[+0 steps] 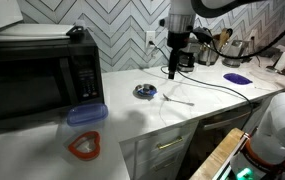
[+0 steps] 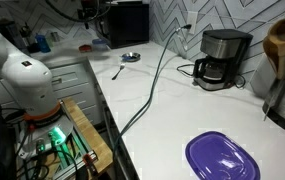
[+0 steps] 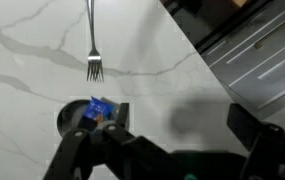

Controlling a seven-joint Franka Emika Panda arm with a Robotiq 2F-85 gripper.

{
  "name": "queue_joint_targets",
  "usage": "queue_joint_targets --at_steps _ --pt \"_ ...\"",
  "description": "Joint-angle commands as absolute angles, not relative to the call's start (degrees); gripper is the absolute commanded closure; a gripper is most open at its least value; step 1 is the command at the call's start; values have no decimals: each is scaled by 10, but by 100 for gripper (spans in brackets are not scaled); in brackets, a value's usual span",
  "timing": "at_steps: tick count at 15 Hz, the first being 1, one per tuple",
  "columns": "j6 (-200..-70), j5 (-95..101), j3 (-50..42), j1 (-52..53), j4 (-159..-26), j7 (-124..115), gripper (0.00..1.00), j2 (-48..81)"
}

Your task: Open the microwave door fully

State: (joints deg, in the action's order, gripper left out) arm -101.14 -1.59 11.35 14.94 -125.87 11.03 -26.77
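Note:
The black microwave [image 1: 37, 75] stands at the left end of the white marble counter, far from the arm. Its door [image 1: 22, 88] with the dark window lies flush against the front, next to the button panel [image 1: 87, 75]. In an exterior view the microwave [image 2: 129, 22] is at the far end of the counter. My gripper [image 1: 171, 70] hangs over the middle of the counter, well to the right of the microwave. In the wrist view the gripper [image 3: 182, 125] is open and empty above the counter.
A small dish [image 1: 145, 91] with a blue item and a fork [image 1: 177, 98] lie under the arm; the wrist view shows both the dish [image 3: 90, 112] and the fork [image 3: 93, 45]. A blue-lidded container [image 1: 86, 115] and a red heart shape [image 1: 84, 146] sit before the microwave. A coffee maker [image 2: 222, 58] and a purple lid [image 2: 222, 158] sit further along.

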Motion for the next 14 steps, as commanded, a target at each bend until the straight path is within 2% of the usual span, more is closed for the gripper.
queue_joint_targets --at_steps 1,5,6,14 --pt "-1115 -62 109 180 -1275 148 0 -271" --pt "-1223 -154 86 215 -1294 221 0 -254" --pt "-1185 -112 107 193 -1272 177 0 -255" --pt "-1216 -130 101 201 -1275 200 0 -244"
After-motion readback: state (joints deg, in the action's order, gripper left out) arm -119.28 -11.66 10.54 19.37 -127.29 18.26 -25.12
